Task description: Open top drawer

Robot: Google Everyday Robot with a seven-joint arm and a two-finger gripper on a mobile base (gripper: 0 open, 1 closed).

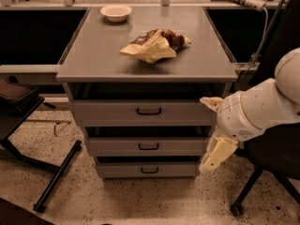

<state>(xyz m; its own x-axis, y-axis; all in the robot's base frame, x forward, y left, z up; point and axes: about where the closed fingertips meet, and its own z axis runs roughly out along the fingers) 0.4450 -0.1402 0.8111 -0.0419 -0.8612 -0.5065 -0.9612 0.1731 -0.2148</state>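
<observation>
Most of the white, smooth-shelled arm (262, 109) is cut off at the right edge, and its bulk hides the right ends of the drawers. The gripper (209, 134) hangs just beside the cabinet's right front corner. Its cream jaws stand wide apart, one up by the top drawer (117, 112) and one down by the lowest, and as far as I can make out they hold nothing. The top drawer sits directly under the grey metal table (103, 55). Its flat front looks shut, with the small black loop handle (149, 111) untouched. Shadow swallows the gap above it. A crumpled snack bag (154, 45) and a shallow white bowl (116, 12) sit on the table.
</observation>
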